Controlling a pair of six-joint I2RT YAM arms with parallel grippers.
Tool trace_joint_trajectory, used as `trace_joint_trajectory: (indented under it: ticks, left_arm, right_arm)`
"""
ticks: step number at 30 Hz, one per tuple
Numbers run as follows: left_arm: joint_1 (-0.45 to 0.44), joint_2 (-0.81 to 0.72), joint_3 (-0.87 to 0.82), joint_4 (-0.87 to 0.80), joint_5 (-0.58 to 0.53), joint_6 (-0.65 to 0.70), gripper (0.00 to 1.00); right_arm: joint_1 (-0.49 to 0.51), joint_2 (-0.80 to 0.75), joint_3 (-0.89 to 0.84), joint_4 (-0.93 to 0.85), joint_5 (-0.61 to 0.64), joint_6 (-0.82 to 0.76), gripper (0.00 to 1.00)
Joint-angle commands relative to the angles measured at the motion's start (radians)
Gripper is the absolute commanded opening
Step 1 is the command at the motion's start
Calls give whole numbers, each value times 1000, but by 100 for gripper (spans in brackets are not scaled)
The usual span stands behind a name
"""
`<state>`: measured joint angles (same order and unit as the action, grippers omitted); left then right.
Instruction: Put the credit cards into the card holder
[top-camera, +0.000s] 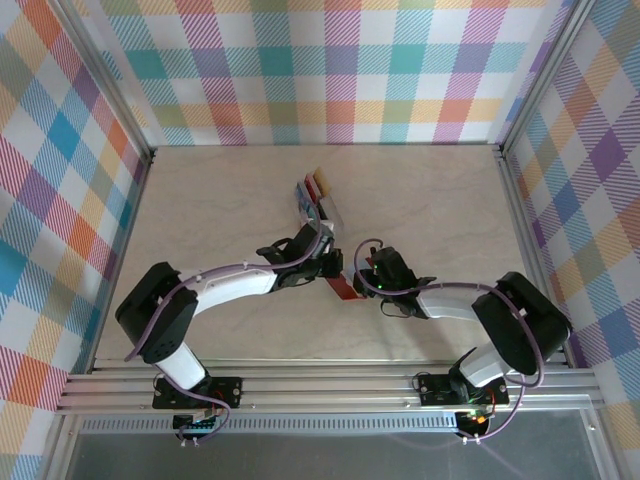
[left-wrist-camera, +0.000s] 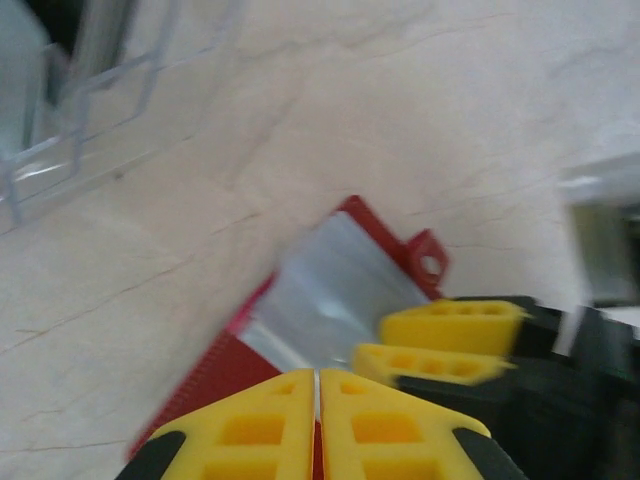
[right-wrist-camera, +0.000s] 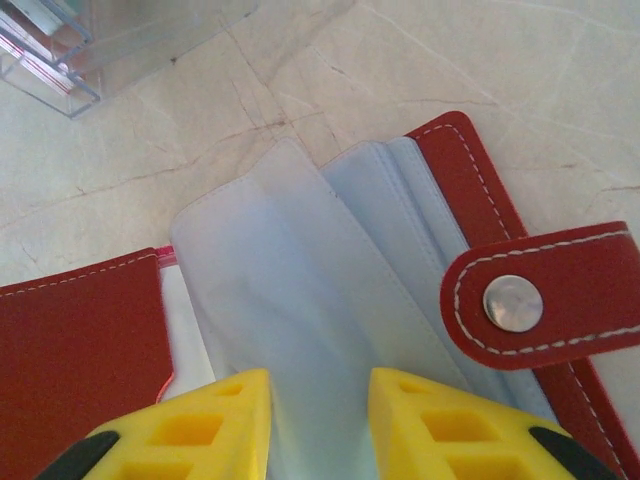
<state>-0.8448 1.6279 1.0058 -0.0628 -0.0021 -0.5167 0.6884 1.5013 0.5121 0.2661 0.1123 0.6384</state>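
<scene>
Yellow fingers of the right gripper (right-wrist-camera: 320, 385) rise from the 6 o'clock edge of its own view, their bases cut off. They stand apart with a clear gap. A grey pocket sheet (right-wrist-camera: 290, 290) lies in that gap, and whether the pads touch it cannot be told.

The left gripper (left-wrist-camera: 317, 378), at 6 o'clock in its blurred view, has its fingers pressed together with only a hairline seam between them. Red cover runs under them, but whether they pinch it cannot be told.

The pale marbled table (top-camera: 220, 200) carries everything. The holder (top-camera: 345, 287) lies open near its middle, between the two grippers. From overhead the arms hide most of it and only a red sliver shows. In the right wrist view its red covers sit at 8 and 2 o'clock, both cut by the frame.

The clear rack (top-camera: 330, 213) stands at 12 o'clock from the holder, with the cards (top-camera: 312, 190) upright in it. Red, yellow and blue edges show, but their number is too small to tell.

The tab (right-wrist-camera: 560, 300) reaches in from 3 o'clock, cut by the edge, with a silver stud (right-wrist-camera: 512, 303) on it.
</scene>
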Motion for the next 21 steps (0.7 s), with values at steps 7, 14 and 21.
trace_joint_trajectory:
  ticks: [7,14,21]
  left_arm:
    - [-94,36,-34,-24,-32,-3,10]
    - [-92,54,-138,15,-88,-17,10]
    - [-64,96,-169,31,-119,-6,10]
  right_arm:
    - [6,86,-44,-23,2,59,31]
    - [21,21,-63,-45,47,70,33]
    - [65,-39,-40,-132,95,41,42]
